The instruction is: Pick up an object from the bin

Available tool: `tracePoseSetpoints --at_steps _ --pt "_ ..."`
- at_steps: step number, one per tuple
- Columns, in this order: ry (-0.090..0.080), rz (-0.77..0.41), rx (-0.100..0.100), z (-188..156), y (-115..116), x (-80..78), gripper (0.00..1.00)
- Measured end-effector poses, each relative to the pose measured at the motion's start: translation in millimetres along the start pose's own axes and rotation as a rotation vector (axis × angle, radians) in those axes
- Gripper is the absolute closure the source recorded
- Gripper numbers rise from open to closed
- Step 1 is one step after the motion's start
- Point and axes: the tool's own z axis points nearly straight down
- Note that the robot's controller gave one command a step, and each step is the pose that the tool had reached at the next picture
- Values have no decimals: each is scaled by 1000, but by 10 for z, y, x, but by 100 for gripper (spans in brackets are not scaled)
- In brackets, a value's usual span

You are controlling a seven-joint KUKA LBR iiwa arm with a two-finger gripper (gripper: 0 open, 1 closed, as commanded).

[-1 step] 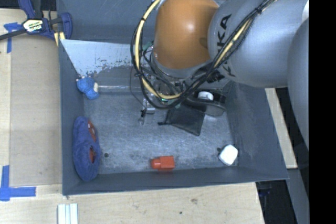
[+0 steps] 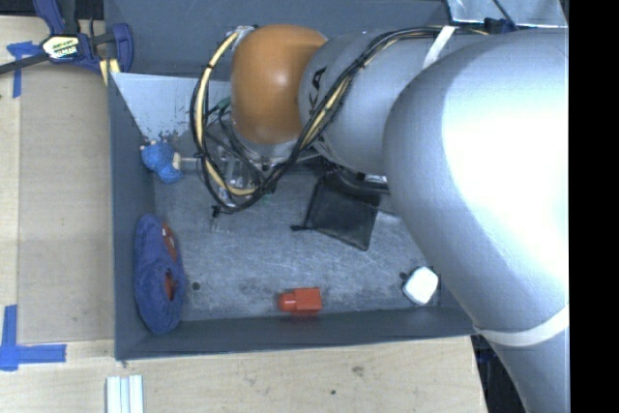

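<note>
My gripper (image 2: 230, 179) hangs under the arm's wrist in the back left part of the bin, just above the floor. A small light-blue thing (image 2: 161, 160) lies right next to it on its left, against the left wall. A black flat piece (image 2: 340, 213) lies on the floor to the gripper's right, partly under the arm. The floor directly below the gripper looks bare.
A dark-blue soft toy with orange spots (image 2: 157, 272) lies along the left wall at the front. A red block (image 2: 301, 301) rests by the front wall, and a white round thing (image 2: 421, 285) sits in the front right corner. The arm covers the bin's right and back.
</note>
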Motion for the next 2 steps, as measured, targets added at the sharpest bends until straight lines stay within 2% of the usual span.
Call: tracePoseSetpoints --at_steps 1,2 --pt "-2 41 1 -50 -351 -28 0" --pt "-5 -86 -3 -52 254 -5 0"
